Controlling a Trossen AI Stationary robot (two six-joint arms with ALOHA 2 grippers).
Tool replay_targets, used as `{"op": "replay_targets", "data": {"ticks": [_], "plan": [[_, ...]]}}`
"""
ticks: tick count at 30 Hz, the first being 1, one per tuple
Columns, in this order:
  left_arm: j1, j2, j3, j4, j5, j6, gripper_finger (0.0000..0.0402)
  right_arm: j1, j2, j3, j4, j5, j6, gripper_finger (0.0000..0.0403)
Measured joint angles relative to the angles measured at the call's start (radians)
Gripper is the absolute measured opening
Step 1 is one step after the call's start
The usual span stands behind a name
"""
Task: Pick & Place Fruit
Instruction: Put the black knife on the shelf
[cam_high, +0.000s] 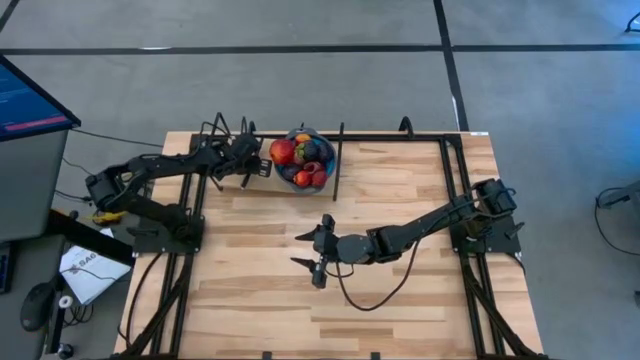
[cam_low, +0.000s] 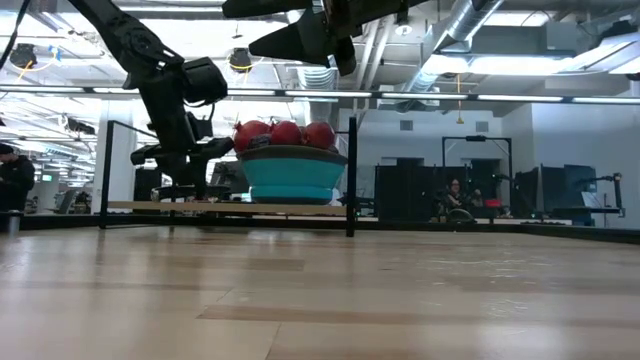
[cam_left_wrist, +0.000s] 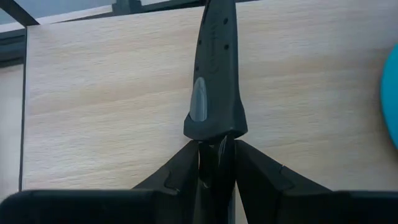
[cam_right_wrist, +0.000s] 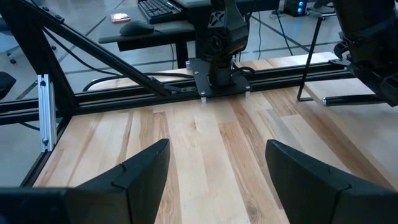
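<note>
Fruit heaped in the bowl, knife clamped in your left gripper, right gripper standing spread and empty.

You find the fruit (cam_high: 303, 160) piled in the blue bowl (cam_high: 327, 149) at the upper centre of the high view, red pieces on top with an orange and a greenish one among them. Your left gripper (cam_high: 252, 163) sits just left of the bowl, fingers clenched on the black-handled knife (cam_left_wrist: 214, 74). Your right gripper (cam_high: 312, 252) hangs over bare table (cam_high: 400, 300) at mid-frame, jaws apart, holding nothing. The pieces look small, round and smooth, so they will likely roll and slip; they seem light and may bruise. Take a top red one across its widest part, from above, with gentle pressure.
</note>
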Motion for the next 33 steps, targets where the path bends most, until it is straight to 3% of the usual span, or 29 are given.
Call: {"op": "replay_targets", "data": {"ticks": [14,33], "plan": [[0.002,0.0,0.0,0.002,-0.03,0.053,0.0093,0.007,0.0,0.0,0.0,0.0,0.0,0.026],[0.009,0.0,-0.003,0.011,-0.058,-0.001,0.0093,0.007,0.0,0.0,0.001,0.0,0.0,0.026]]}}
